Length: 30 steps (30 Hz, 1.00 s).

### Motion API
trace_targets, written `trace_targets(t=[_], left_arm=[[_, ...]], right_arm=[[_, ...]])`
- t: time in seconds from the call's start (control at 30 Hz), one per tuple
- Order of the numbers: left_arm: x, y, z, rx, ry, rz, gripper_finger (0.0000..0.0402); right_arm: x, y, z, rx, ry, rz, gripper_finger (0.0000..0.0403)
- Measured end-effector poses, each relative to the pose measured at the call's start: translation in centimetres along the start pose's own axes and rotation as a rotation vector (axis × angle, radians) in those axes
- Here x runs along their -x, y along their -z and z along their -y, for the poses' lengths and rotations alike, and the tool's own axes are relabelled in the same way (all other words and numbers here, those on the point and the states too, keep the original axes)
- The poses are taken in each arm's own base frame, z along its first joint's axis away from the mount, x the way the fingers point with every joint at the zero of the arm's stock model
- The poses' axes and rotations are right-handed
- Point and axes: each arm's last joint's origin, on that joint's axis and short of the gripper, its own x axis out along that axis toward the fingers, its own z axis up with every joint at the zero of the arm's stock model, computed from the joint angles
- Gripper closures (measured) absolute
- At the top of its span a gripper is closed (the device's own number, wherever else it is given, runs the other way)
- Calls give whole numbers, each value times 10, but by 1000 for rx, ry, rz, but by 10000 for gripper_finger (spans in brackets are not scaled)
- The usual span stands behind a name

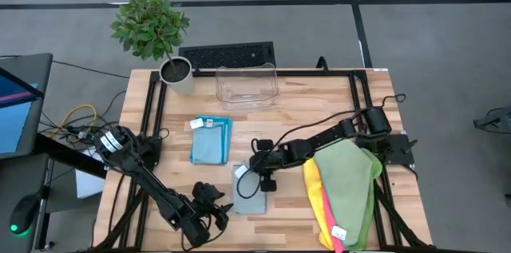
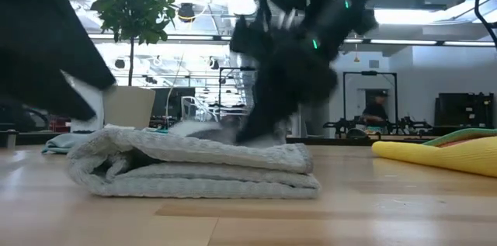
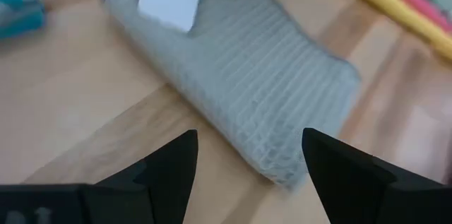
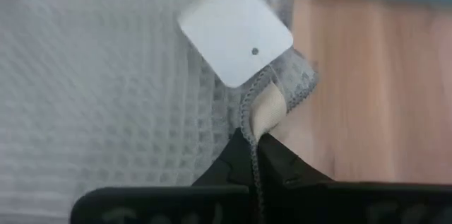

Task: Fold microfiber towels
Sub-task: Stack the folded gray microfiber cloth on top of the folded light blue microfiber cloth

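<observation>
Grey towel: folded into a thick bundle, lying on the wooden worktop near the middle of its front edge; a white tag sits at one corner.
Right gripper: reaches in from the right side to the grey towel's far left corner; jaws pressed together, pinching the edge of the cloth beside the tag.
Left gripper: low at the front edge, just beside the grey towel's near left corner; jaws spread, holding nothing.
Blue towel: folded, lying behind the grey towel, toward the worktop's middle.
Unfolded towels: a pale green one over yellow and pink, heaped at the front right corner.
Clear bin: at the back edge, centre.
Potted plant: at the back left corner.
</observation>
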Motion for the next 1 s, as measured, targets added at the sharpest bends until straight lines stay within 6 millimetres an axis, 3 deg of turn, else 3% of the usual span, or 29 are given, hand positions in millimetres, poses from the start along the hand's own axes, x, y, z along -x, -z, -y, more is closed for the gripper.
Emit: trace_targets(t=[0.17,0.37,0.63,0.77,1.0], left_arm=[[27,-14,-2,-23,11,37,155],[47,-23,-7,-40,12,56,155],[62,-20,-16,-28,-9,45,155],[68,-16,-20,-11,-17,34,155],[78,-9,-26,22,-24,33,155]], right_arm=[[18,-32,5,22,15,129,384],[11,-59,12,64,32,194,384],[-1,-100,32,123,78,242,384],[-4,-111,55,117,113,242,384],[7,-117,97,75,175,209,384]])
